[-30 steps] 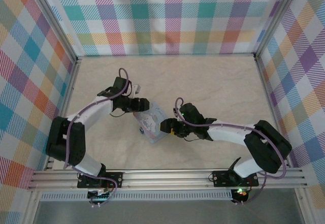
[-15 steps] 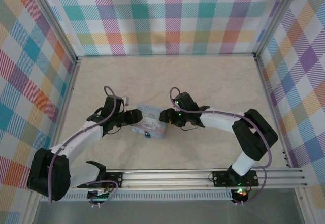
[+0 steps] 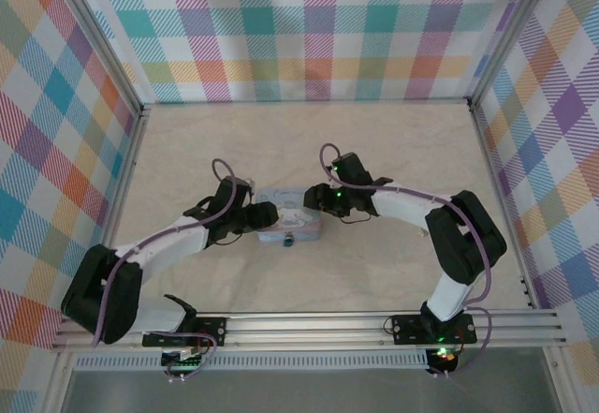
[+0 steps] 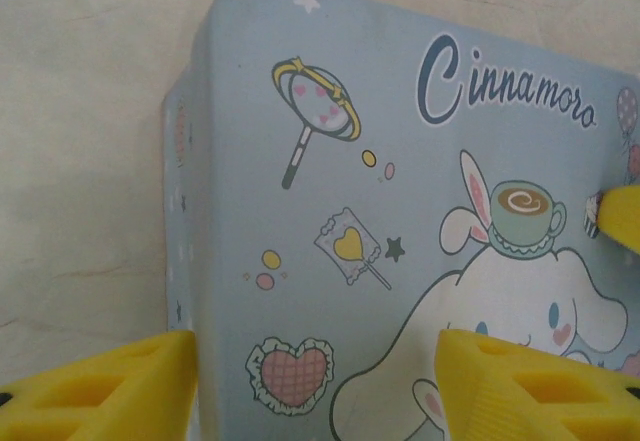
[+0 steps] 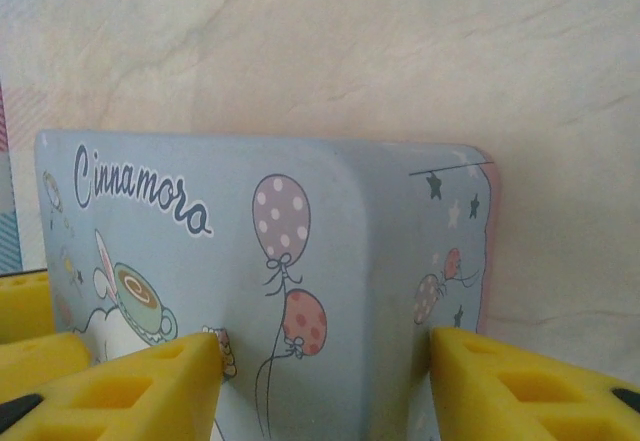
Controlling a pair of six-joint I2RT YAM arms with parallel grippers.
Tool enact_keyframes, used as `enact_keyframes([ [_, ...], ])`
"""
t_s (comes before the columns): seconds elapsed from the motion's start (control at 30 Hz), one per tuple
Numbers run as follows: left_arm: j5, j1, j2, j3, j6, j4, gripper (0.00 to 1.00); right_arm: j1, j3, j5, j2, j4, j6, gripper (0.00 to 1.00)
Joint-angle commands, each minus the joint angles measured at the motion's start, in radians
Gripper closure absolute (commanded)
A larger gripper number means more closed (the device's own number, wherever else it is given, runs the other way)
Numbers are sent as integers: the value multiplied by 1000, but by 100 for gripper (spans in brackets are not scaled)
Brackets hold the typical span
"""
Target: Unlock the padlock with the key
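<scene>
L gripper point(image 3: 265, 214) sits at the left end of a pale-blue rectangular tin box w/ Cinnamoroll cartoon print point(image 3: 292, 222). The tin lies flat on the beige marble-look tabletop point(image 3: 393, 151), approx. mid-table. R gripper point(image 3: 314, 208) is at the tin's far-right corner, so the tin lies btwn the two. L wrist cam: yellow fingers point(image 4: 100, 391) are spread wide, one beside the tin's side wall over the table, the other over the printed lid; can't tell if either pad presses on the metal. Another yellow fingertip point(image 4: 620, 216) shows at the frame's right edge, on the lid by the coffee-cup drawing. R wrist cam: similar setup, w/ fingers point(image 5: 530, 386) spread, one off the tin's rounded corner, the other over the lid next to the balloon drawings; contact unclear. Small dark lock piece point(image 3: 290, 239) sticks out from the tin's near wall, clear of both grippers, too small for detail.
</scene>
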Motion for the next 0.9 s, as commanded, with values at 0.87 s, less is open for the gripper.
enact_keyframes([
  [0.87,-88,-97,196,254,-19,22,22,-148,75,-11,-39,-140,-125,21],
])
